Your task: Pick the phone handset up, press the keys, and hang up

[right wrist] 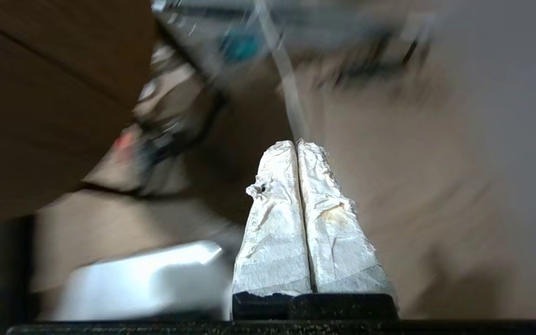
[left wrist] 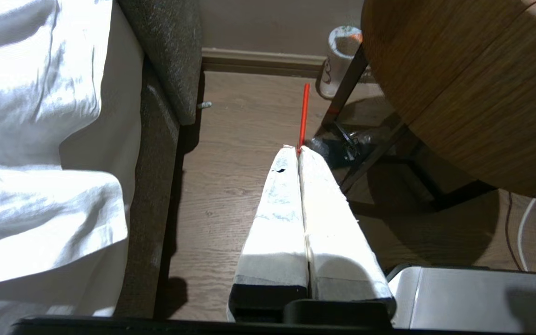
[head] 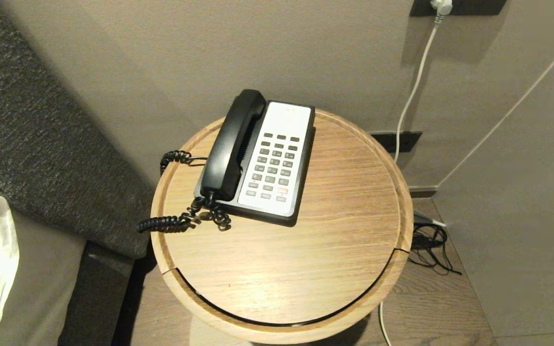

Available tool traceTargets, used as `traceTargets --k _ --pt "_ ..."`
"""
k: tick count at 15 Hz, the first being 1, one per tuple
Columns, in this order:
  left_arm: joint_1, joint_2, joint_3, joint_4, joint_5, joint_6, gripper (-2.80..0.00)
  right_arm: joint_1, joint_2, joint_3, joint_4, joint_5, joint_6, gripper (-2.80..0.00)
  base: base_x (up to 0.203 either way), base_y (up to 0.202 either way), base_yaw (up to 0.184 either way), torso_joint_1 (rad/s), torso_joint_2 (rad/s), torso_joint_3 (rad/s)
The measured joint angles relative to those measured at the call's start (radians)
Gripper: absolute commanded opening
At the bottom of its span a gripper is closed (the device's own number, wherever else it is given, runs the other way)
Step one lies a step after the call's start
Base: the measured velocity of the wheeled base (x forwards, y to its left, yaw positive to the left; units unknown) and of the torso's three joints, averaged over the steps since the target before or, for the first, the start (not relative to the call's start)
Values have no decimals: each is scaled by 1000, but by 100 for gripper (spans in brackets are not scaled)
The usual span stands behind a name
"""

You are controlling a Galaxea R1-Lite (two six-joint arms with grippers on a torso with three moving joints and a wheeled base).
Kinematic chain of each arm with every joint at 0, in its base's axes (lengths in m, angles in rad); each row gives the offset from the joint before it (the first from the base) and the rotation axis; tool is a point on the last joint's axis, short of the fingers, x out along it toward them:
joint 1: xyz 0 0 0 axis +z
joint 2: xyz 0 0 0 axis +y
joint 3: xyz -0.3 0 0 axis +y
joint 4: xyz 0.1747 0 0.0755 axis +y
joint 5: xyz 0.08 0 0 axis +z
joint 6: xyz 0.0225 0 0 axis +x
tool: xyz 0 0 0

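The black phone handset lies in its cradle on the left side of the black-and-white phone base. The base stands on the round wooden table. The dark grey keys sit in rows on the white faceplate, one of them orange-tinted. The coiled black cord runs from the handset's near end over the table's left rim. Neither gripper shows in the head view. My left gripper is shut, low beside the table over the floor. My right gripper is shut, also below table height.
A bed with white sheets and a dark grey headboard stand to the left. A thin red stick shows just past the left fingertips, near a paper cup on the floor. White cables hang on the wall at right.
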Motion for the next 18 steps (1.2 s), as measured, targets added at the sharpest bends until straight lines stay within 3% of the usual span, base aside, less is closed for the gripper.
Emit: traceTargets --k 2,3,7,11,12,14,15,18 --pt "0 0 16 -25 13 0 -280 0 0 66 -144 -19 -136 -280 0 0 0 0 0 0" --pt "0 0 20 -29 24 6 -280 0 0 84 -187 -23 -158 -280 0 0 0 0 0 0" --pt "0 0 30 -44 59 52 -280 -1 0 116 -192 -13 -282 -280 0 0 0 0 0 0" --pt "0 0 37 -40 -25 229 -280 -1 0 118 -188 -7 -301 -280 0 0 0 0 0 0" --pt "0 0 46 -44 -21 219 -280 -1 0 118 -190 -7 -304 -280 0 0 0 0 0 0" --pt "0 0 59 -66 13 114 -280 -1 0 118 -190 -8 -297 -280 0 0 0 0 0 0" --pt "0 0 67 -93 12 95 -280 -1 0 118 -192 -5 -304 -280 0 0 0 0 0 0" --pt "0 3 77 -99 -7 194 -280 -1 0 116 -184 -9 -297 -280 0 0 0 0 0 0"
